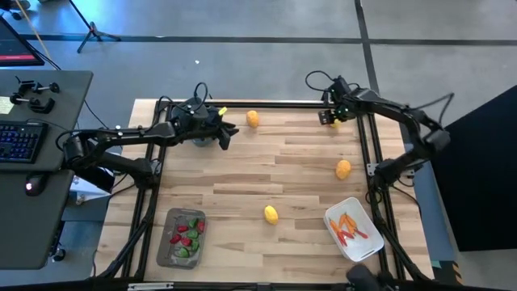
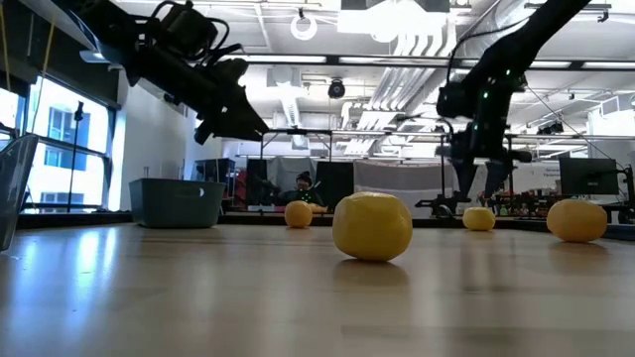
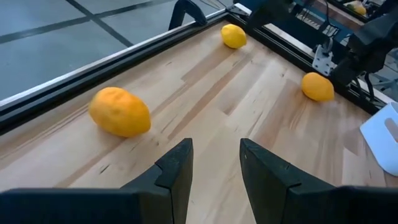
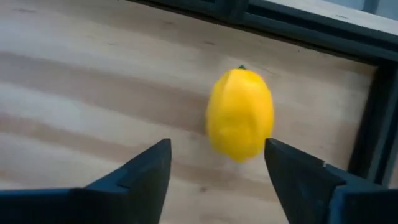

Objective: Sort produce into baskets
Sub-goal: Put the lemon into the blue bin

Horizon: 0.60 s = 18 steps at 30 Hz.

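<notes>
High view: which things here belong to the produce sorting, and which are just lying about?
Belongs to the job:
lemons on the table
grey tray of red and green pieces
white tub of orange sticks
left gripper
right gripper

Just lying about:
keyboard
side desk

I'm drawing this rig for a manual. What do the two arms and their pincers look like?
Both arms are dark, near black, built of slim jointed links with loose black cables looping off them. The left pincer ends in two flat, angular dark fingers; the right pincer has the same wedge-shaped pair. Small green lights glow near the right arm's wrist. No other markings are readable.
</notes>
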Motion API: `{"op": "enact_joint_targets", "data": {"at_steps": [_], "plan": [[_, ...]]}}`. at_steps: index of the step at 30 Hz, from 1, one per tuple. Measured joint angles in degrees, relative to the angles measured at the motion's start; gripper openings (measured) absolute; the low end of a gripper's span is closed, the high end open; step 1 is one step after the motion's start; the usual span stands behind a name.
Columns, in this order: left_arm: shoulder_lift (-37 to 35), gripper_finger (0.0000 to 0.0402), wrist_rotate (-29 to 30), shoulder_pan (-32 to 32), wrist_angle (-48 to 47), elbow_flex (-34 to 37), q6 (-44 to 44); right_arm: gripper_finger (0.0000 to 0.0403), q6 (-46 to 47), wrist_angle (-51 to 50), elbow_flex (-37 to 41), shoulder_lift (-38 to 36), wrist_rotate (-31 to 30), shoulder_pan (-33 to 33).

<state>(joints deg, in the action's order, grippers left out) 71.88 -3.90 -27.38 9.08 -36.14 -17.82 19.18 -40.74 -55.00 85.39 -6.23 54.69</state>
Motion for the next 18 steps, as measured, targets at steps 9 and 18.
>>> {"op": "enact_joint_targets", "data": {"at_steps": [9,18], "plan": [[0.0,0.0117,0.0,1.5,-0.2,0.0,-0.9,0.0264,-1.6,3.6,0.0,8.9,-2.6,1.6],[-2.7,0.0115,-0.2,2.9,0.4,2.2,-2.1,0.0154,-1.7,6.6,0.0,9.9,-1.0,1.6]]}}
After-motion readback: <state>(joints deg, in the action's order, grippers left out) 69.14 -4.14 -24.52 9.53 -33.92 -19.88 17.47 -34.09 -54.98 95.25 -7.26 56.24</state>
